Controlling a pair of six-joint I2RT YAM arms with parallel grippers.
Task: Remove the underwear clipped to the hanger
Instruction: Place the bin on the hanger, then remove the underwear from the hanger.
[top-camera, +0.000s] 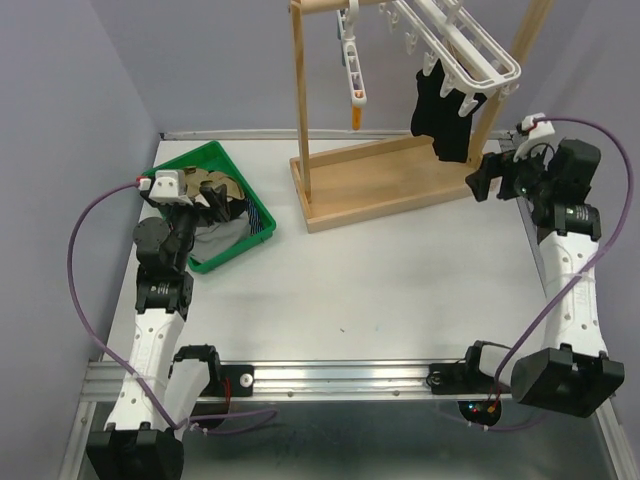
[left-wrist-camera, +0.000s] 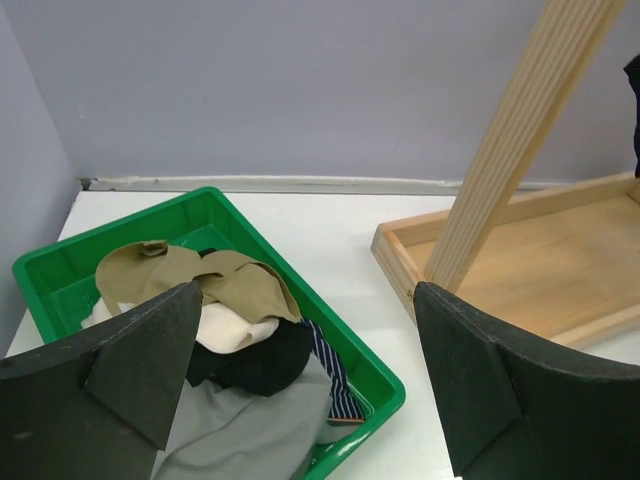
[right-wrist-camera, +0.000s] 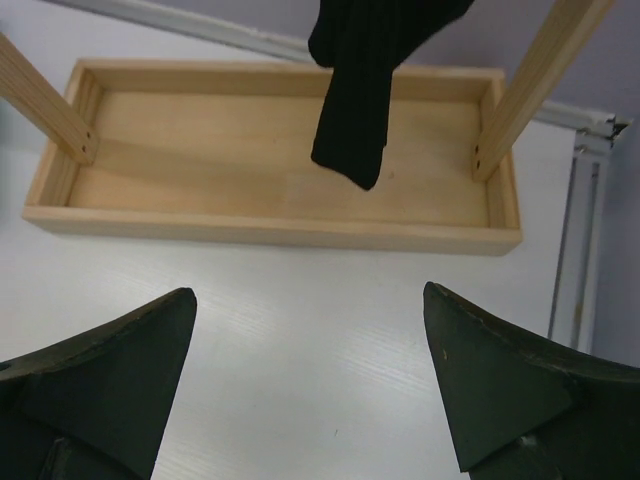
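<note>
Right wrist view's top edge cuts off the black underwear (right-wrist-camera: 355, 90), seemingly mid-garment.

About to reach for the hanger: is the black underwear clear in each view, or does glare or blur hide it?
Top external: even light, no glare, black underwear sharp but a featureless dark shape. Right wrist: slightly soft, no ribbing shows. Left wrist: only a dark sliver at the right edge.

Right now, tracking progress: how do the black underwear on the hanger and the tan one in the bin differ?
The black underwear hangs clipped to the white hanger, drooping long; the tan underwear lies crumpled in the green bin. Black is dark, tan pale. Both are soft cloth.
</note>
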